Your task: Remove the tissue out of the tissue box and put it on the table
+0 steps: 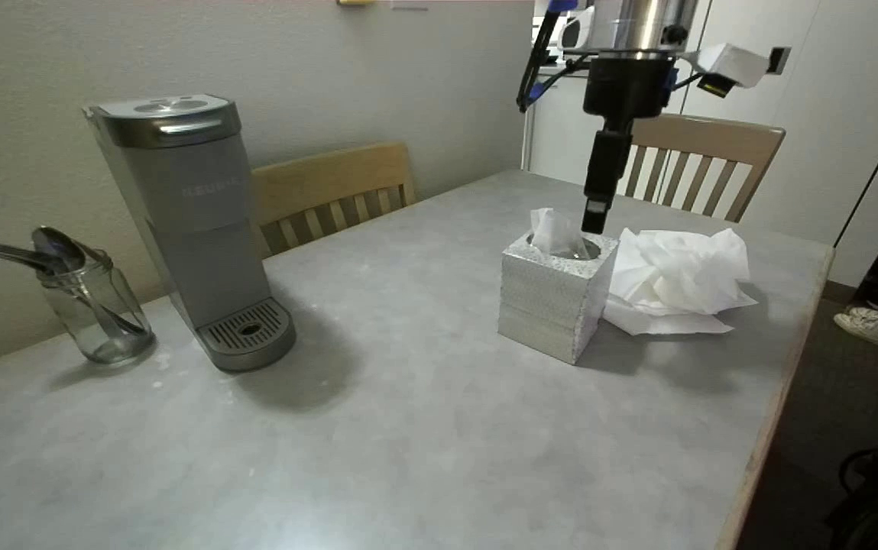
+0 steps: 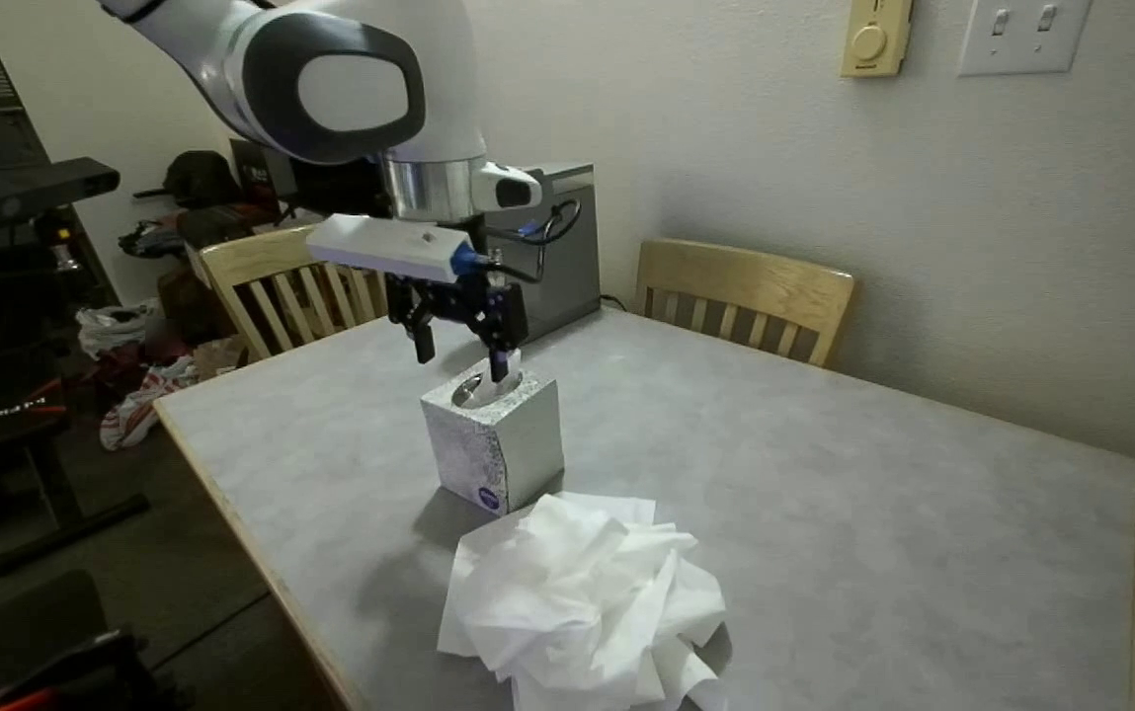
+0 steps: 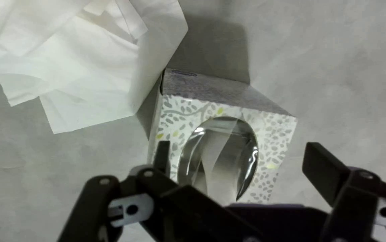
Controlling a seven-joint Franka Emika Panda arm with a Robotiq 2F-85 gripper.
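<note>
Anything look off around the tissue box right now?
Only the heap of tissues beside the upright tissue box looks messy, bunched up rather than flat; it's likely just tissues already pulled out. I see nothing spilled.

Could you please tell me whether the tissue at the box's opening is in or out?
Partly out: the tissue pokes above the tissue box in both exterior views, its lower part inside.

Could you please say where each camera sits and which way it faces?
An exterior view: near the crumpled tissues, facing the tissue box; arm and gripper show.
An exterior view: raised, angled across the table, Keurig coffee maker at left; gripper and wrist show.
Wrist view: above the tissue box, facing down; fingers show.
Both exterior views share the tissue box, crumpled tissues and Keurig coffee maker.
</note>
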